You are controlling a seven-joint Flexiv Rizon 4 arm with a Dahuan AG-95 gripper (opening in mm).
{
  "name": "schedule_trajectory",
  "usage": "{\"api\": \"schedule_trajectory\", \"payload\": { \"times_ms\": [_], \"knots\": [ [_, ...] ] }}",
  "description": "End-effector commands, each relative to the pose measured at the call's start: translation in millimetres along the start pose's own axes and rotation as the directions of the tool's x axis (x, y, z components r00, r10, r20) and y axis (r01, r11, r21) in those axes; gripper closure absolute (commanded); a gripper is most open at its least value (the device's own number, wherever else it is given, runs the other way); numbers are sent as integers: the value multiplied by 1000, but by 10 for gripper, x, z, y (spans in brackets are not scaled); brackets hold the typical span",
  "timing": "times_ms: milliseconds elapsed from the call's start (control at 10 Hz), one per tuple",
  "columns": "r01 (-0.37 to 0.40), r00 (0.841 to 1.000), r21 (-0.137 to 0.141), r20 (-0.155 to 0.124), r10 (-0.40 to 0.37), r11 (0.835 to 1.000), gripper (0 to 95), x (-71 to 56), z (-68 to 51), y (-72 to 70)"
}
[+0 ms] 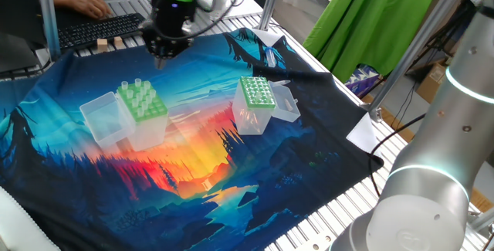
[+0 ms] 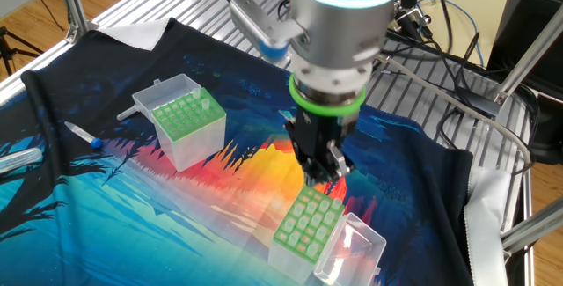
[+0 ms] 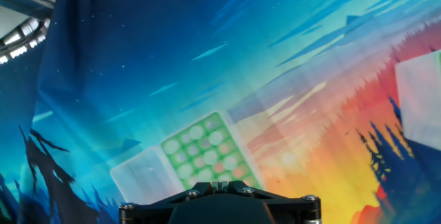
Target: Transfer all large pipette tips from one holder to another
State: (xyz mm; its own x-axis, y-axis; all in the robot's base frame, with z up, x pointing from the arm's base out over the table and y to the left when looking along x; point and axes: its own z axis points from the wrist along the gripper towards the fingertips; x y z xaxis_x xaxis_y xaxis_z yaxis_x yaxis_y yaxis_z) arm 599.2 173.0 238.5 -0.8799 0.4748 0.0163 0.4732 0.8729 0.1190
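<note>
The holder with the light-green wide-holed top [image 1: 143,104] stands at the left of the printed cloth, its clear lid [image 1: 103,118] hinged open. Several large pipette tips [image 1: 137,89] stick up from it. In the hand view this holder [image 3: 205,151] lies just below and ahead of the fingers, with whitish tip ends in its holes. The narrower box with the darker-green fine-holed top [image 1: 256,93] stands to the right, lid open; it is also in the other fixed view [image 2: 185,117]. My gripper [image 2: 322,173] hangs above the cloth beside the wide-holed holder [image 2: 306,224], shut, with nothing seen between its fingers.
Pens lie toward the cloth's back right. A keyboard [image 1: 100,28] with a person's hand, and small wooden blocks [image 1: 109,44], sit behind the cloth. A white sheet [image 1: 364,132] lies at the right edge. Metal frame posts [image 1: 268,0] stand around the table.
</note>
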Motion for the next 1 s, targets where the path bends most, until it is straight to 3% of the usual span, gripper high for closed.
{"api": "schedule_trajectory", "payload": {
  "times_ms": [100,400,900,1000],
  "knots": [
    [-108,994,-4,5,108,994,950,0,60,106],
    [-136,991,-1,11,136,991,950,5,175,257],
    [-146,989,7,17,146,989,950,-23,307,385],
    [-143,990,9,19,142,990,760,-38,345,398]
  ]
}}
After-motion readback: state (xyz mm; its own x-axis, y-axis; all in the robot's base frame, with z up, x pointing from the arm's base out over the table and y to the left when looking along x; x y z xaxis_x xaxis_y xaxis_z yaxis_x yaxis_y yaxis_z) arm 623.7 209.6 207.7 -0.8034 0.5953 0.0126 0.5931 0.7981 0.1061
